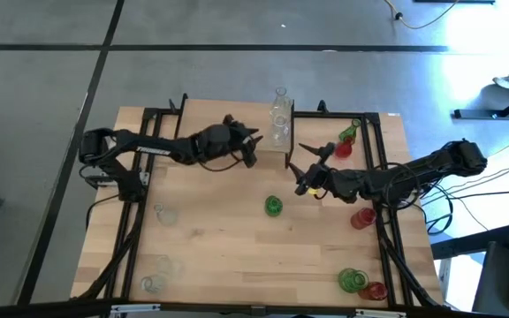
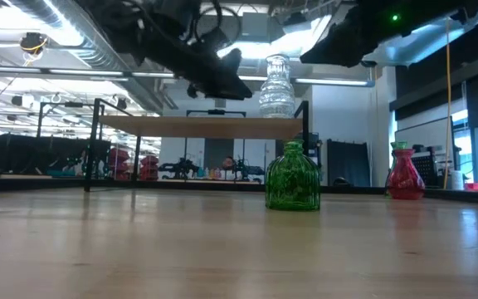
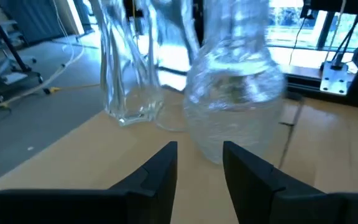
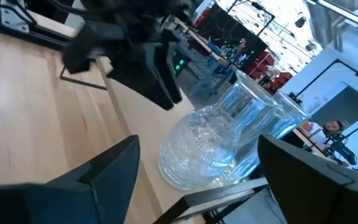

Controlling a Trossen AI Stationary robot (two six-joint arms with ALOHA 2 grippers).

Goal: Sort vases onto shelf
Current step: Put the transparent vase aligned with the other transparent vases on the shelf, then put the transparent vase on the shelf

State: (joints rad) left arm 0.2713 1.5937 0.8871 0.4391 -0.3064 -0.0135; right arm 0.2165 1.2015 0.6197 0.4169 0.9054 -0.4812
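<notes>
Light-wood table (image 1: 228, 247) carries everything in this scene, and a big workshop room lies behind it.

The left gripper (image 3: 199, 152) has its two fingers set only a little apart, with nothing between them. A clear vase (image 3: 235, 81) stands just beyond the tips, and a second clear vase (image 3: 129, 62) stands near it. The right gripper (image 4: 197, 146) has its fingers spread wide and also holds nothing. From its side, the clear vase shows in the gap ahead of the fingers, not yet between them.

In the low view these clear vases stand at the right end of the shelf (image 2: 181, 126), with both arms hanging above the board. A green vase (image 1: 274, 206) waits on the table just in front of the right gripper, apart from it. A red vase (image 1: 363, 216) stands further right, and more red and green ones are at the table's right edge. Some clear ones stand at the left edge.

I think the step is to finish with the clear group on the shelf and then go for the next vase. To do it well, the left gripper should back straight away from the vase, because a sideways move could push the glass off the end of the board. The right gripper should stay wide and lift before it turns to the green vase. It should then come down over the narrow neck and close slowly, because the round glass body can slip.
</notes>
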